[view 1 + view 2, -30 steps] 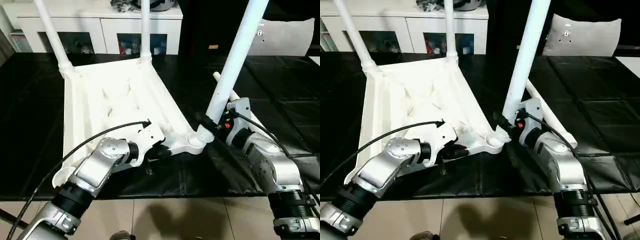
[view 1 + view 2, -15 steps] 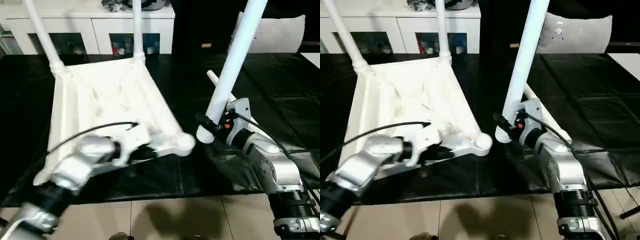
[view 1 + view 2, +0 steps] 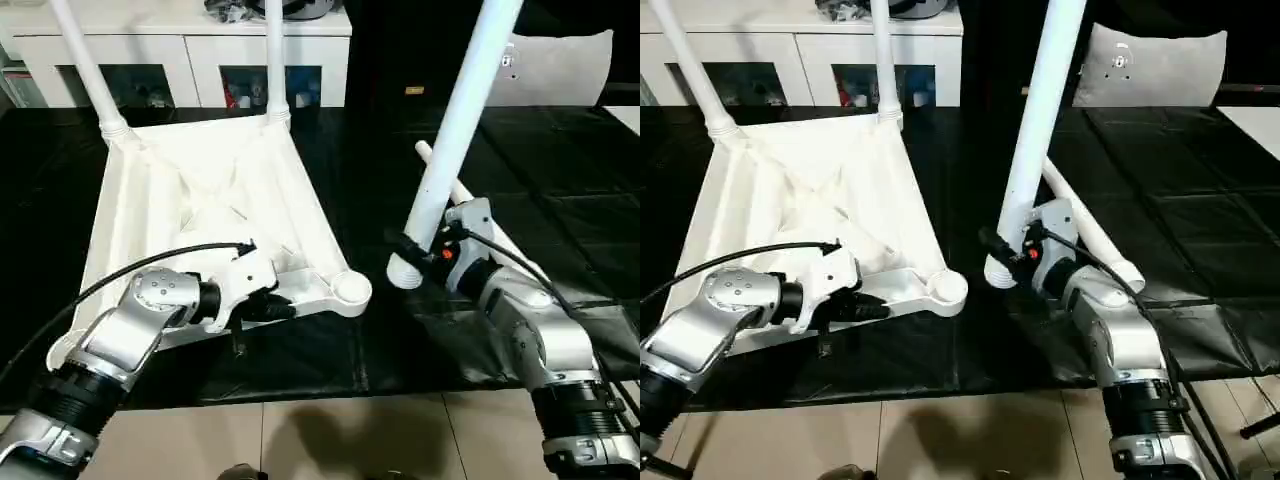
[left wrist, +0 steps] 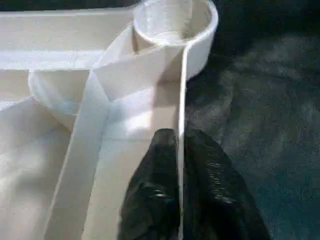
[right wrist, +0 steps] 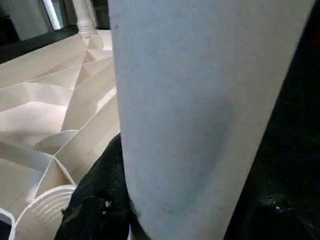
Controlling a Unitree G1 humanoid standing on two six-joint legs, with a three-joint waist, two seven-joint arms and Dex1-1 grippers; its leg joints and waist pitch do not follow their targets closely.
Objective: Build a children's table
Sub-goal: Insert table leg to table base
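The table top (image 3: 200,210) lies upside down, ribbed side up, on the black-covered worktop (image 3: 560,160), filling the middle-left of the head view. Two legs stand upright in its far corner sockets: one (image 3: 85,65) at about 11 o'clock, the other (image 3: 275,60) near 12 o'clock. The near right socket (image 3: 350,290), roughly at centre, holds nothing.

The left tool (image 3: 265,305), at about 8 o'clock from centre, pinches the near edge wall of the top just left of that socket. In the left wrist view its black fingers (image 4: 150,200) sit on either side of the thin white wall (image 4: 181,100), closed against it, with the round socket (image 4: 172,22) further along the rim.

The right tool (image 3: 412,252), just right of centre, is clenched on a third leg (image 3: 455,130) near its lower end. The leg tilts up toward 1 o'clock, its ridged foot (image 3: 403,272) close beside the open socket but apart from it, over the black cover. The right wrist view shows the leg (image 5: 200,110) between dark fingers (image 5: 97,200), with the ribbed top (image 5: 55,110) beyond.

A fourth leg (image 3: 470,200) lies flat on the worktop behind the right wrist. A white cabinet (image 3: 190,70) stands along the far edge.
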